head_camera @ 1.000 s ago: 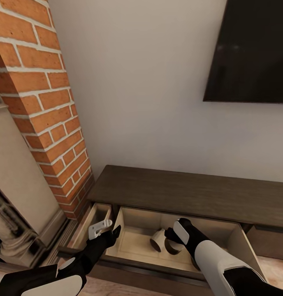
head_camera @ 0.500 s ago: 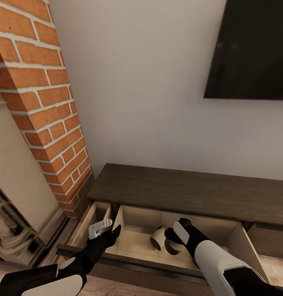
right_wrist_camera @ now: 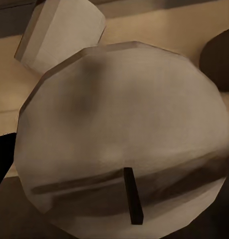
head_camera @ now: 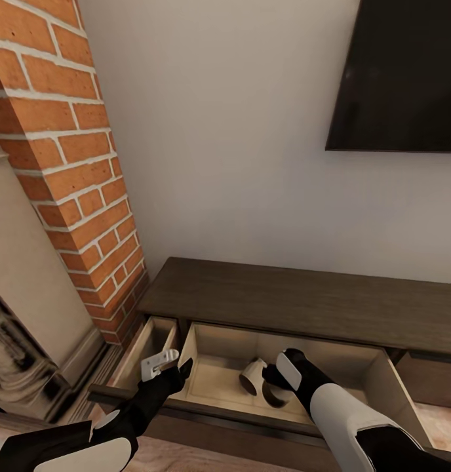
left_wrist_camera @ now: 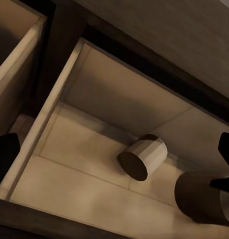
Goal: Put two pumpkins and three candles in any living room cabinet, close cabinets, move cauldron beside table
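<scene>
right gripper (head_camera: 276, 383) clasping a candle (head_camera: 273, 393) inside the open cabinet (head_camera: 304, 305) drawer: small, rigid, likely light cylinder, best gripped across its curved side; left gripper (head_camera: 165, 362) spread wide, empty.

Plain pale wall (head_camera: 238, 164) w/ dark TV (head_camera: 402, 78) at right, red brick chimney column (head_camera: 68, 164) at left.

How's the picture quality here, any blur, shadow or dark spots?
Head view: sharp and evenly lit, drawer floor shaded under the right gripper. Left wrist view: dim, lying candle clear. Right wrist view: candle very close, soft and blurry, with dark corners.
</scene>
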Tool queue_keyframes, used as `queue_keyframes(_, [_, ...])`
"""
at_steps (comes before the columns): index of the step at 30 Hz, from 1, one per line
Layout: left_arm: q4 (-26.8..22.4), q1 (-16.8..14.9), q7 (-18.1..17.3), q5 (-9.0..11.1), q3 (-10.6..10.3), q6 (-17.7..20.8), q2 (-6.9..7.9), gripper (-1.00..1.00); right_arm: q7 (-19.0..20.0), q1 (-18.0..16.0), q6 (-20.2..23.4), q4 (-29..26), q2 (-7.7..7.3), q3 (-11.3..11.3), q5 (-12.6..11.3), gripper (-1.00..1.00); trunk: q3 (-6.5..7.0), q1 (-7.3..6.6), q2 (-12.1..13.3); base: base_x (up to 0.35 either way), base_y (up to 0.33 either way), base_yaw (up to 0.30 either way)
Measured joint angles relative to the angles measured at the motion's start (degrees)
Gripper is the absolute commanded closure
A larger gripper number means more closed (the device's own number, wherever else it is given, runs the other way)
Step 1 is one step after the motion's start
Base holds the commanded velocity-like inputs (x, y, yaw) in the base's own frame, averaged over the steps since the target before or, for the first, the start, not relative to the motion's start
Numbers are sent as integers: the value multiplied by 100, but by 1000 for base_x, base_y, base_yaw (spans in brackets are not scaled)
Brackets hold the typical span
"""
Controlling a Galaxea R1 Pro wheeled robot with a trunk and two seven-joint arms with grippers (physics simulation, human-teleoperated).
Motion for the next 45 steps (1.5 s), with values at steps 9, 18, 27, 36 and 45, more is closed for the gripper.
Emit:
queue_keyframes(9, [0,0,-4,6,0,0,4,-100,-7,-1,-2,41,0,0,3,-100,0,0,0,0,0,0])
queue_keyframes(18, [0,0,-4,6,0,0,4,-100,-8,-1,-2,41,0,0,3,-100,0,0,0,0,0,0])
queue_keyframes(27, [0,0,-5,3,-7,0,4,-100,7,-1,-141,32,0,1,6,-100,0,0,0,0,0,0])
queue_keyframes(36, [0,0,-5,2,-11,0,4,-100,0,-1,-352,38,0,0,-2,-100,0,0,0,0,0,0])
queue_keyframes(45, [0,0,-5,4,-18,1,-8,-100,-7,-1,-358,41,3,1,-4,-100,143,-175,319,0,0,0])
